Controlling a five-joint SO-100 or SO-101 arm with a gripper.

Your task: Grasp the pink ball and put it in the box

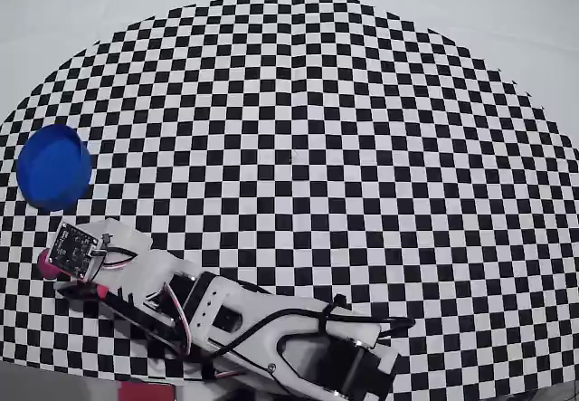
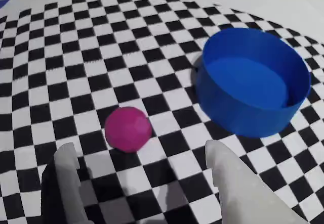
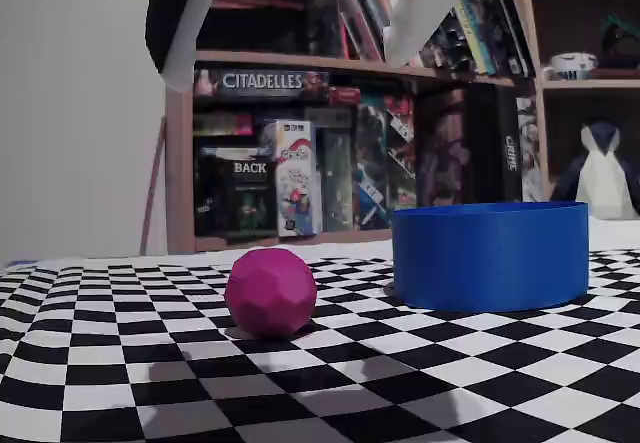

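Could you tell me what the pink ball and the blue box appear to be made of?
The pink ball looks like matte plastic or foam: its surface shows small flat facets and no gloss. The blue box looks like rigid plastic, possibly printed: thin even wall, uniform colour, a soft sheen.

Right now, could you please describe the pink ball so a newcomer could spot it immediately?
On the black-and-white checkered mat, find the round bright-blue container. Just left of it in the wrist view lies a small faceted magenta ball, ahead of the open white tool; it is the only pink item on the mat.
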